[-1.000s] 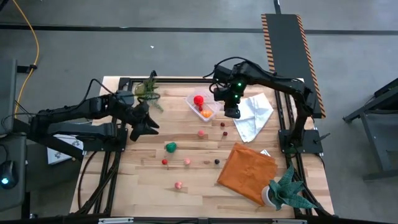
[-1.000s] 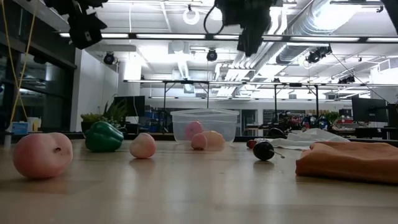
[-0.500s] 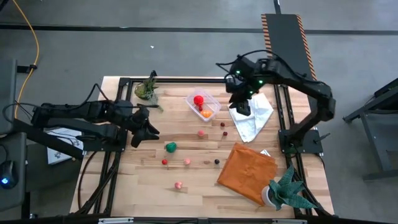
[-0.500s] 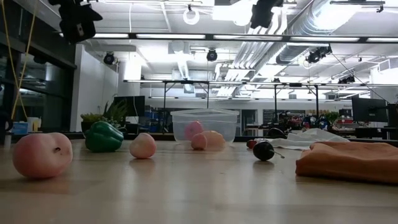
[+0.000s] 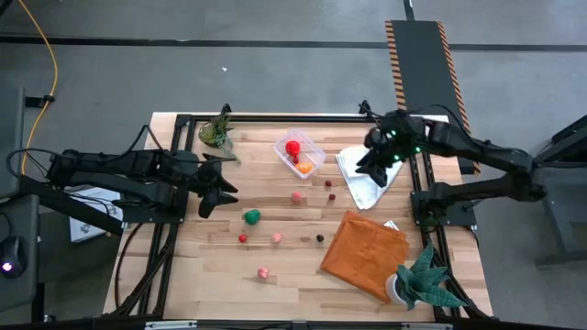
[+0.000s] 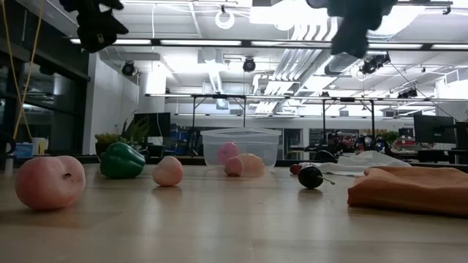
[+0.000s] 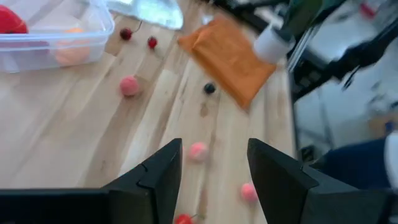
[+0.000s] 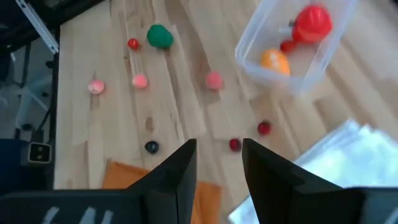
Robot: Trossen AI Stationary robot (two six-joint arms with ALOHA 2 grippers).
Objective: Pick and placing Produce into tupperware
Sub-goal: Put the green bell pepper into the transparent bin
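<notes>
Right end effector (image 5: 374, 168) withdrew over white cloth (image 5: 369, 176) | empty, parted | tupperware (image 5: 301, 155) apparently well apart

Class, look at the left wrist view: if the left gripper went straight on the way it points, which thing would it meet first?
Probably the pink fruit lying between the open jaws of the left gripper, though depth is unclear and the gripper rides above the table.

Clear tupperware (image 6: 240, 148) mid-table holding pink produce (image 6: 227, 152), green pepper (image 6: 122, 161) and peach (image 6: 50, 182) nearer, orange cloth (image 6: 409, 190) right.
</notes>
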